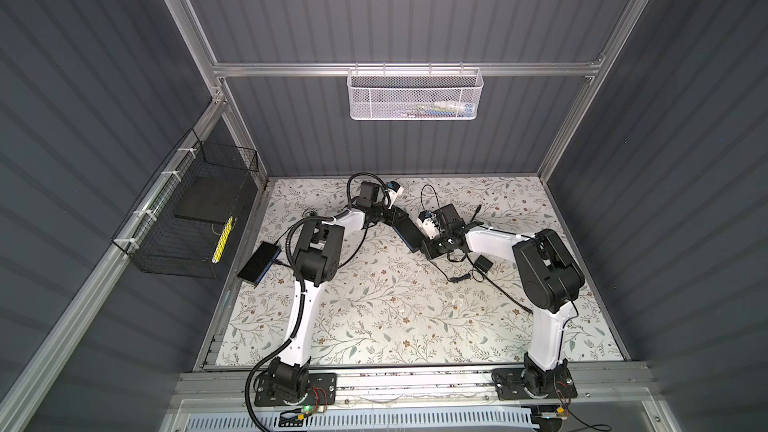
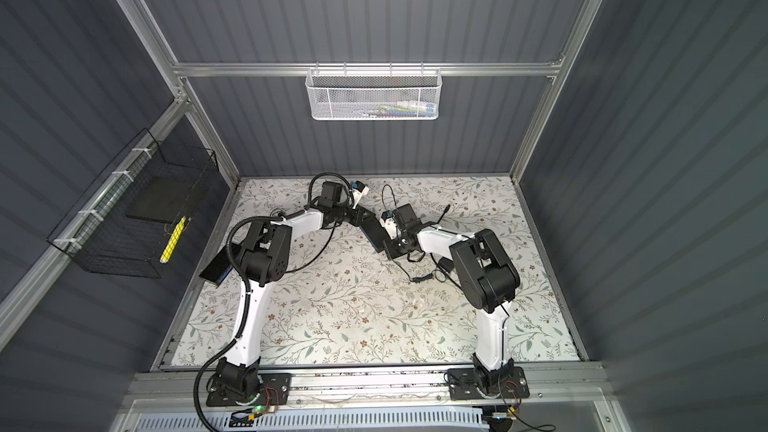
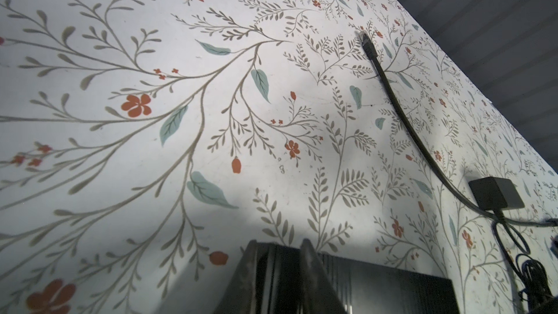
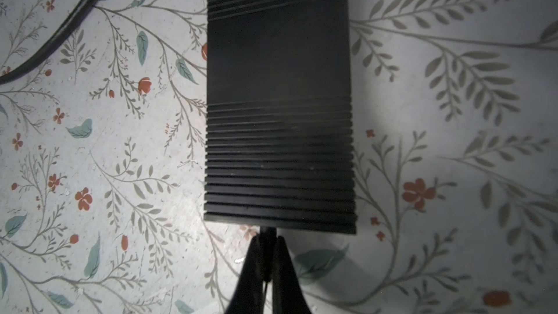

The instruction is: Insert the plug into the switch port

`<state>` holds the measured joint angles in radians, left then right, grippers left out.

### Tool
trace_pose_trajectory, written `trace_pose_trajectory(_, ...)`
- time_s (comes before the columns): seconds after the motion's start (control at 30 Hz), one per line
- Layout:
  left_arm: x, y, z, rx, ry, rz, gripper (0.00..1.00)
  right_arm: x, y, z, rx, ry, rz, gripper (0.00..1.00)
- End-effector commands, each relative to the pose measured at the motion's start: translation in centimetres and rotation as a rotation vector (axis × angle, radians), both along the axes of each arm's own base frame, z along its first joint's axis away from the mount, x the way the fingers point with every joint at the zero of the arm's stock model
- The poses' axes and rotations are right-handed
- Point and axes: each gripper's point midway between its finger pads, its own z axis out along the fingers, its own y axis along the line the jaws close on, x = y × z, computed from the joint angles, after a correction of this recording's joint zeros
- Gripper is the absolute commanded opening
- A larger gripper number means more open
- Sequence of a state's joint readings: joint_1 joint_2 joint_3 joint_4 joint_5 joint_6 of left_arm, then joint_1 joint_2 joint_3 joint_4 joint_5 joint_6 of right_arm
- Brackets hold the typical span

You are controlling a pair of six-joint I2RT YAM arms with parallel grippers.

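Note:
My left gripper (image 1: 397, 221) is part open around the far end of a flat black ribbed switch box (image 1: 406, 231). In the left wrist view its two fingers (image 3: 256, 267) stand part open at the box (image 3: 377, 288). The box lies lengthwise ahead of my right gripper (image 4: 267, 244) in the right wrist view. That gripper is shut on a small black plug (image 4: 267, 234) with a thin cord. The plug's tip meets the near end face of the box (image 4: 279, 101). The switch port itself is hidden behind the plug and box edge. In both top views the right gripper (image 1: 423, 250) sits at the box's near end.
A second black box with a blue side (image 1: 257, 263) lies by the left arm's elbow. A black power adapter (image 1: 483, 263) and loose cord lie beside the right arm. A thicker black cable with its connector (image 3: 367, 45) rests on the floral mat (image 1: 395, 317). A wire basket (image 1: 191, 218) hangs left.

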<state>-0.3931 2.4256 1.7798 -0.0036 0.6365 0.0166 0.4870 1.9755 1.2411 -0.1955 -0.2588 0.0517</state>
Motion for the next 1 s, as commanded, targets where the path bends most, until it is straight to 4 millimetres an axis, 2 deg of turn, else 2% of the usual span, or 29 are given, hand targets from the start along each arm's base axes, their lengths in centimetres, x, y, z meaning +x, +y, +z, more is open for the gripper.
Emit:
trace_pose_trajectory(0.0, -11.5, -4.1, -5.4, 0.037, 0.356, -0.226, 0.24, 7.2, 2.4, 6.7, 0.138, -0.302, -0.039, 0.0)
trace_pose_trajectory(0.43, -10.8, -3.6, -5.3, 0.058, 0.334, -0.199, 0.24, 6.9, 1.6, 6.4, 0.109, -0.296, -0.046, 0.0)
trace_pose_trajectory(0.73, -12.2, -3.8, -5.1, 0.064, 0.34, -0.233, 0.23, 7.9, 2.5, 7.5, 0.135, -0.308, -0.023, 0.0)
trace_pose_trajectory(0.97, -13.4, -4.1, -6.0, 0.075, 0.363, -0.246, 0.22, 8.3, 2.8, 7.9, 0.149, -0.315, -0.023, 0.0)
